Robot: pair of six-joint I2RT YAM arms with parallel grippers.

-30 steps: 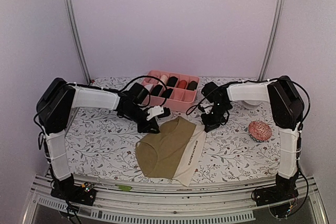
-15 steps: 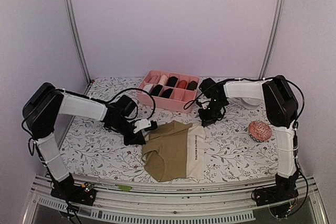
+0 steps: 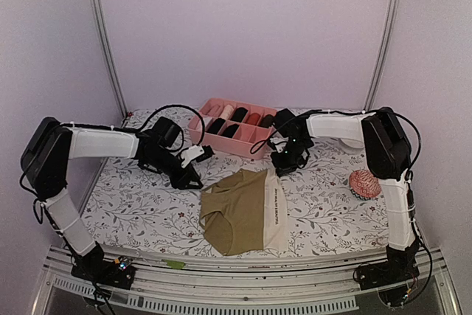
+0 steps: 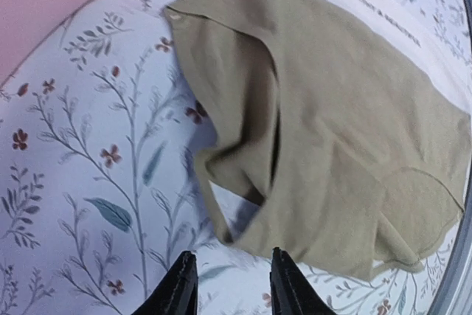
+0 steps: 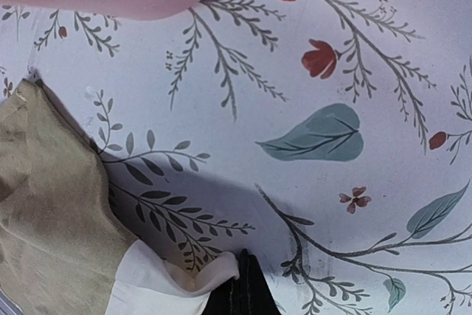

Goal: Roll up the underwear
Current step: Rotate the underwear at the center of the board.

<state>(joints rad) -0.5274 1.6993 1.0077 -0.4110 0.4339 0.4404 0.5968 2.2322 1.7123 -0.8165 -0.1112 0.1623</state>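
Left of the underwear (image 3: 236,212), the left end effector (image 4: 230,271) has released it, jaws apart and empty. At the waistband corner the right end effector (image 5: 240,289) stays closed on the fabric; garment flat, rolling not begun

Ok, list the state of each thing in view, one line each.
underwear: unrolled, lying flat, one side loosely folded over.
left gripper: open, empty, at the underwear's edge.
right gripper: shut, pinching the underwear's cream corner.
pink box: open-topped, rolled items in its compartments.
ball: lying free, untouched.
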